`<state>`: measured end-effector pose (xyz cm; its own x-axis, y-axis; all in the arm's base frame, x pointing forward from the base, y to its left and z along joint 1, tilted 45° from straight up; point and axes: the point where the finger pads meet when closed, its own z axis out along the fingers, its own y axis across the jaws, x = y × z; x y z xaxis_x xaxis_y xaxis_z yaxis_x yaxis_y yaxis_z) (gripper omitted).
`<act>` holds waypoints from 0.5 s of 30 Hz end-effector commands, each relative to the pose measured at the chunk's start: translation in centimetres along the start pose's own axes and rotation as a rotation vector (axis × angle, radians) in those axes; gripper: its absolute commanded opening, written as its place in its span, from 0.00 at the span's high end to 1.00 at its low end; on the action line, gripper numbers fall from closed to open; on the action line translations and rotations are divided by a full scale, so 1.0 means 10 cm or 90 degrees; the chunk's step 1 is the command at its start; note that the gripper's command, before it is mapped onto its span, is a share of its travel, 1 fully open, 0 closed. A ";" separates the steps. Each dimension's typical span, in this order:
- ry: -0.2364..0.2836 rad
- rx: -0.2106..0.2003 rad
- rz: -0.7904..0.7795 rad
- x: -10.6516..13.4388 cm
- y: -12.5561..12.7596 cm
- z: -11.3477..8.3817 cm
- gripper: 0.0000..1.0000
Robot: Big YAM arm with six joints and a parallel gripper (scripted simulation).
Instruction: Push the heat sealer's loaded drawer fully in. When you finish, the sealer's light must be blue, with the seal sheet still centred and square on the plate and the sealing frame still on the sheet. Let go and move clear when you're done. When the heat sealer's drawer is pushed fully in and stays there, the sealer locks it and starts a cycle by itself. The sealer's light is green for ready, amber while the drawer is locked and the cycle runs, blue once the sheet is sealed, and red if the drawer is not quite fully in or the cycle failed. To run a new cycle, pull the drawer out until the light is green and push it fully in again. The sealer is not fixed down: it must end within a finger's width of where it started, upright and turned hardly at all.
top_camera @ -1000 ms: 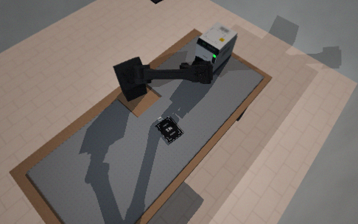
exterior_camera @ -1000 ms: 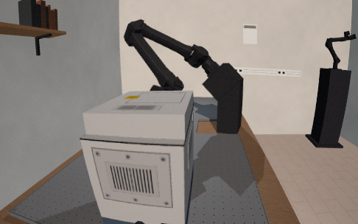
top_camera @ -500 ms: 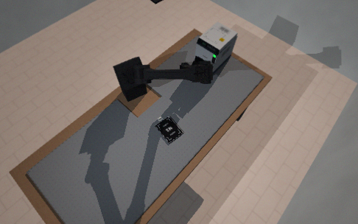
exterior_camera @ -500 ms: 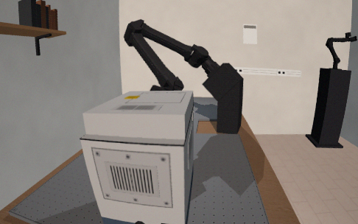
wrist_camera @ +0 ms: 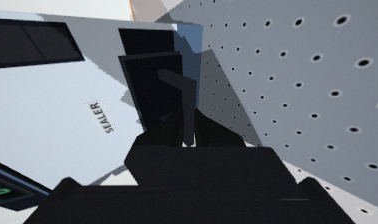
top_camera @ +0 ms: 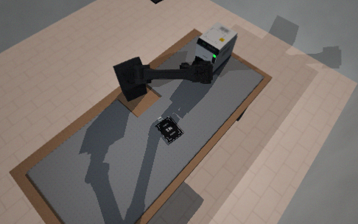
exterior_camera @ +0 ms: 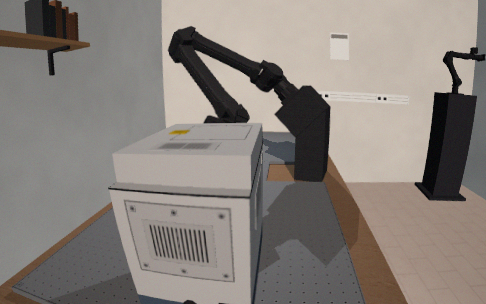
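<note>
The white heat sealer (top_camera: 213, 37) (exterior_camera: 185, 172) (wrist_camera: 46, 95) stands upright at one end of the table. Its light (top_camera: 214, 56) is green in the top view. In the wrist view the dark drawer front (wrist_camera: 153, 82) stands a little out from its dark slot (wrist_camera: 145, 41). The drawer's bent handle bar (wrist_camera: 189, 100) runs down between the fingertips. My gripper (wrist_camera: 189, 112) is at the sealer's front, shut on that handle. The seal sheet, the plate and the sealing frame are hidden in all views. In the exterior view the sealer's body hides the gripper and the drawer.
The arm's base (top_camera: 131, 79) (exterior_camera: 313, 140) stands at the table's long edge. A black printed square (top_camera: 169, 130) lies mid-table, away from the sealer. A green-digit display (wrist_camera: 0, 190) is on the sealer's front. A wall shelf (exterior_camera: 33, 40) hangs beyond the table.
</note>
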<state>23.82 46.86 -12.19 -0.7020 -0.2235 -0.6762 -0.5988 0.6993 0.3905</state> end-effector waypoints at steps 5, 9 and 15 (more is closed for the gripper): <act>0.015 -0.009 -0.001 0.14 0.10 0.04 1.00; 0.015 -0.009 -0.001 0.14 0.10 0.04 1.00; 0.019 -0.006 -0.001 0.15 0.16 0.12 1.00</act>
<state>23.79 47.17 -12.27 -0.7012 -0.2230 -0.6772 -0.5960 0.7047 0.3850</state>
